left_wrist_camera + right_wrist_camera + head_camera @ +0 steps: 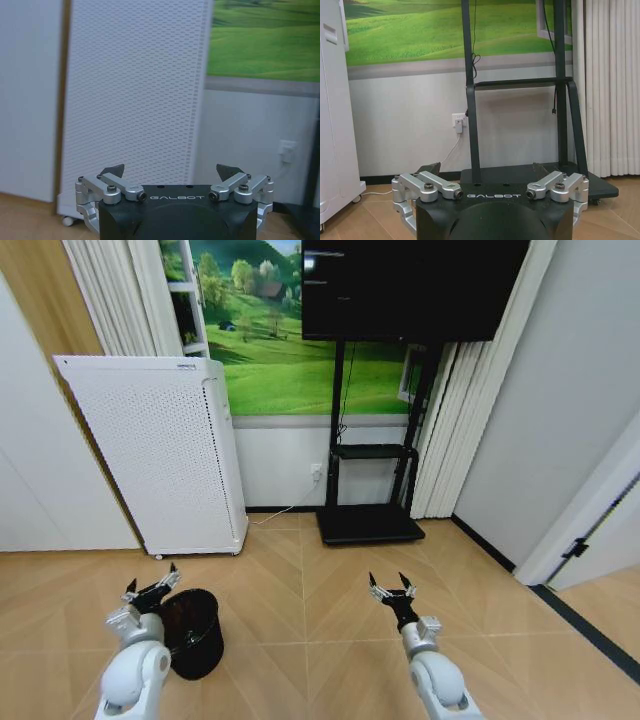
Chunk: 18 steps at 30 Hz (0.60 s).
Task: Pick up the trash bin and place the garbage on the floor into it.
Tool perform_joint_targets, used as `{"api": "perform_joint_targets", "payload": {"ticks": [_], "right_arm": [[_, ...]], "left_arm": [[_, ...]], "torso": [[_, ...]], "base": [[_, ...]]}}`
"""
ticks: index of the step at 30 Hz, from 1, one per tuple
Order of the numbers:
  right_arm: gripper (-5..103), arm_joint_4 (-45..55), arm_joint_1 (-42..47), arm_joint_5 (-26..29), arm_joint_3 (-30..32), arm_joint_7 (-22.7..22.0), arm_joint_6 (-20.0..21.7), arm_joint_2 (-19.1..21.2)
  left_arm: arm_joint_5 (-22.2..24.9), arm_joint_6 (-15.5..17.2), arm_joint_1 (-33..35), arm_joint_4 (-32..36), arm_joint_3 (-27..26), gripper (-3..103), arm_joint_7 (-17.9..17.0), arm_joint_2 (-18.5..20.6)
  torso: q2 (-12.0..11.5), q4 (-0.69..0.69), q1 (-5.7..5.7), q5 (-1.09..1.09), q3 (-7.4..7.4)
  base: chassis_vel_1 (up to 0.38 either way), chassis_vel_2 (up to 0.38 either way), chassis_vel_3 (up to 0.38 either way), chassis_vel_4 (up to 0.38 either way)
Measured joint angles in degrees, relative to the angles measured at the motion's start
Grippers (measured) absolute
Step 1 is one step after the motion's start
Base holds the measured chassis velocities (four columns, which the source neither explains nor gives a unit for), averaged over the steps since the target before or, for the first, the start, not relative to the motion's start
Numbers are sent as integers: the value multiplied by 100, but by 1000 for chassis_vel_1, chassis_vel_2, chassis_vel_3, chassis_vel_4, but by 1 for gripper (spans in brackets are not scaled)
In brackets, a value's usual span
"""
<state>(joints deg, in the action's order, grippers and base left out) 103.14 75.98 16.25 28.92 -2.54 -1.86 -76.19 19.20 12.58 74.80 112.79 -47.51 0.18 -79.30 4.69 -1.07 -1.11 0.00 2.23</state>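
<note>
The trash bin, a small black mesh wastebasket, stands upright on the wooden floor at the lower left of the head view. My left gripper hovers open just above and to the left of its rim, holding nothing. My right gripper is open too, out over bare floor to the bin's right. In the left wrist view the open left gripper faces the white perforated cabinet. In the right wrist view the open right gripper faces the TV stand. The garbage is out of view.
A white perforated cabinet on castors stands behind the bin. A black TV stand with a screen above is against the far wall, beside pale curtains. A wall socket with a cable sits low on the wall.
</note>
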Motion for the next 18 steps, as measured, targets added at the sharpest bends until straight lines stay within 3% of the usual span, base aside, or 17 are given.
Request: {"api": "perform_joint_targets", "payload": {"ticks": [1,3,4,9,18], "right_arm": [[100,0,0,0,0,0,0,0],[100,-17,3,-39,1,-24,-33,-15],[100,-20,-7,-48,1,-30,-35,-15],[100,-24,-46,-66,-10,-47,-35,-17],[100,-69,-103,-63,-25,-57,-33,-20]], "left_arm": [[0,0,0,0,0,100,0,0],[-93,-9,-98,-168,53,100,633,23],[-108,16,-138,-216,76,100,699,14],[-121,163,-182,-267,103,100,755,-40],[-196,312,-56,-178,71,100,703,-86]], "torso": [[0,0,0,0,0],[0,0,0,0,0],[0,0,0,0,0],[6,-1,-2,0,6],[177,0,-24,0,152]], "base": [[0,0,0,0],[0,0,0,0],[0,0,0,0],[0,0,0,0],[0,0,0,0]]}}
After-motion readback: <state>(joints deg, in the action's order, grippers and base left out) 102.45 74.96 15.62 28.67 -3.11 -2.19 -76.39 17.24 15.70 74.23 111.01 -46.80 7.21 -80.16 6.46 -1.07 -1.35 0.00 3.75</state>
